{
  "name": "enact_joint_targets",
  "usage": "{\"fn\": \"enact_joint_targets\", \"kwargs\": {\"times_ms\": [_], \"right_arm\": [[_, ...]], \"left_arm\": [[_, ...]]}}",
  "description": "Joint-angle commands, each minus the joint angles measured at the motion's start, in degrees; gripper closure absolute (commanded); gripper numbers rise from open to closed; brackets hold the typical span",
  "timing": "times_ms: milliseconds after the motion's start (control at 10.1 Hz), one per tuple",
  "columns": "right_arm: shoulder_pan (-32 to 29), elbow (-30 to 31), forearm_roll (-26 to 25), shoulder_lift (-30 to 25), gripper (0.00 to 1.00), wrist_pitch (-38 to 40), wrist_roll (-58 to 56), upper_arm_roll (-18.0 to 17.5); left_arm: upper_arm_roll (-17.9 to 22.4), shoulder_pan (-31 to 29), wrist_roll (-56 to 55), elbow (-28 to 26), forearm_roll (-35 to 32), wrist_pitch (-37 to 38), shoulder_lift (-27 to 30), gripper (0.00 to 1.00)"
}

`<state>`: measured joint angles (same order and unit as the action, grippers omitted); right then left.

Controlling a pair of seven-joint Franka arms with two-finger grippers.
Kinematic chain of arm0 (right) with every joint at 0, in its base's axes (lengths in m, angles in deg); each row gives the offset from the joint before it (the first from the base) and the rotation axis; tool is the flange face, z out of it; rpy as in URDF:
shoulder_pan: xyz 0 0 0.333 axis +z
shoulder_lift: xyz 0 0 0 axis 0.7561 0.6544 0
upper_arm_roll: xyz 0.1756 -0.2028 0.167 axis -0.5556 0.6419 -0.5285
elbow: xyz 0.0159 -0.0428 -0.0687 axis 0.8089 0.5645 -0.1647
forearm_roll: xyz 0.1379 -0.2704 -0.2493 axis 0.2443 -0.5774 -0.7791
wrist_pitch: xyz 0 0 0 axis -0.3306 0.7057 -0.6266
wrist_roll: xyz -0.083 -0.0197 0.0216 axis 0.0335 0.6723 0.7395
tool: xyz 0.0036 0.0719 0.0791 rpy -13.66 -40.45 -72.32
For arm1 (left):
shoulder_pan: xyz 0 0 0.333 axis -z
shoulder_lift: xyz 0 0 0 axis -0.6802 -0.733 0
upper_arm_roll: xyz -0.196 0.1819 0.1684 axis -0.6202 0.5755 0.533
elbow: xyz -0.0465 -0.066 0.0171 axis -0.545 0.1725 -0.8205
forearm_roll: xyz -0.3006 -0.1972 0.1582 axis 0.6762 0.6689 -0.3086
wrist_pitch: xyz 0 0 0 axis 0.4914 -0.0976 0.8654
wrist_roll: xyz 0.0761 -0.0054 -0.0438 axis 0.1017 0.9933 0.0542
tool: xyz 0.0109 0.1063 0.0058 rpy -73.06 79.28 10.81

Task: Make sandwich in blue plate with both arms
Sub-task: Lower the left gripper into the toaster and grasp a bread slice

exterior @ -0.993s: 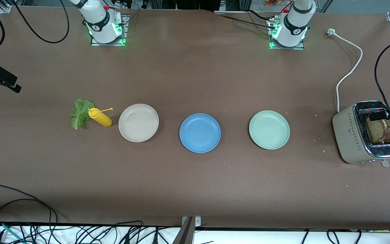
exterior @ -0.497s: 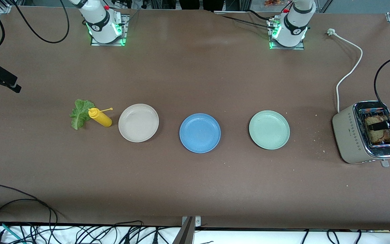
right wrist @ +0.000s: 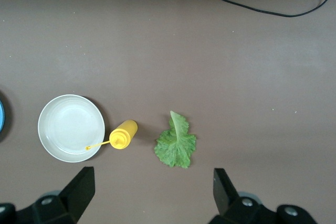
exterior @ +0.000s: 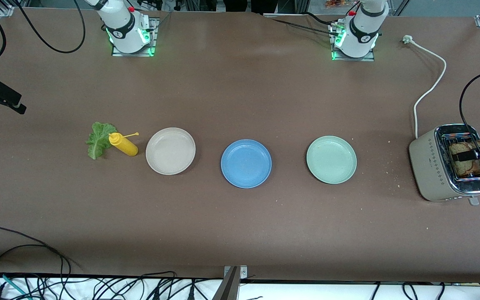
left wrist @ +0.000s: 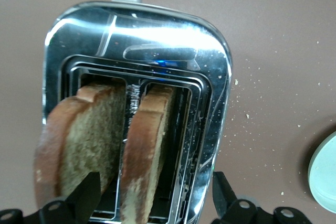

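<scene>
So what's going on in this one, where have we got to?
Early days for the sandwich. The left claw is down at the toaster, open around the two toast slices standing in its slots; nothing is lifted yet. The right claw hangs open high over the lettuce leaf and yellow sauce bottle, touching neither. The blue plate sits bare between the beige plate and the pale green plate.

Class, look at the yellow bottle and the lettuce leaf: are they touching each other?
Apart. The right wrist view shows bare table between the yellow bottle and the lettuce leaf; the front view's overlap only comes from the bottle standing tall.
</scene>
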<state>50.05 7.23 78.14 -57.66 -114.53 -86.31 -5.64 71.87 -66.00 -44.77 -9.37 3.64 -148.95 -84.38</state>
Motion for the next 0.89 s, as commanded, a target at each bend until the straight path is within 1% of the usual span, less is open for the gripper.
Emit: {"fn": "enact_joint_targets", "kwargs": {"times_ms": [0, 199, 298, 397, 497, 795], "right_arm": [[-0.1, -0.8, 0.9, -0.2, 0.00, 1.1, 0.3, -0.1], [-0.1, -0.8, 0.8, -0.2, 0.00, 1.1, 0.3, -0.2], [0.0, -0.8, 0.8, -0.2, 0.00, 1.1, 0.3, -0.2], [0.0, -0.8, 0.8, -0.2, 0.00, 1.1, 0.3, -0.2], [0.0, -0.8, 0.8, -0.2, 0.00, 1.1, 0.3, -0.2], [0.0, -0.7, 0.8, -0.8, 0.00, 2.7, 0.2, -0.3]], "left_arm": [[-0.1, 0.2, 1.3, 1.5, 0.8, -1.2, -1.6, 0.09], [0.1, -0.3, 1.4, 1.5, 0.6, -1.2, -1.5, 0.41], [0.1, -0.3, 1.4, 1.5, 0.5, -1.2, -1.5, 0.55], [0.2, -0.4, 1.2, 1.5, 0.5, -1.2, -1.5, 0.79], [0.3, -0.4, 1.1, 1.6, 0.7, -1.2, -1.5, 1.00], [0.2, -0.4, 1.0, 1.7, 0.8, -1.2, -1.4, 1.00]]}}
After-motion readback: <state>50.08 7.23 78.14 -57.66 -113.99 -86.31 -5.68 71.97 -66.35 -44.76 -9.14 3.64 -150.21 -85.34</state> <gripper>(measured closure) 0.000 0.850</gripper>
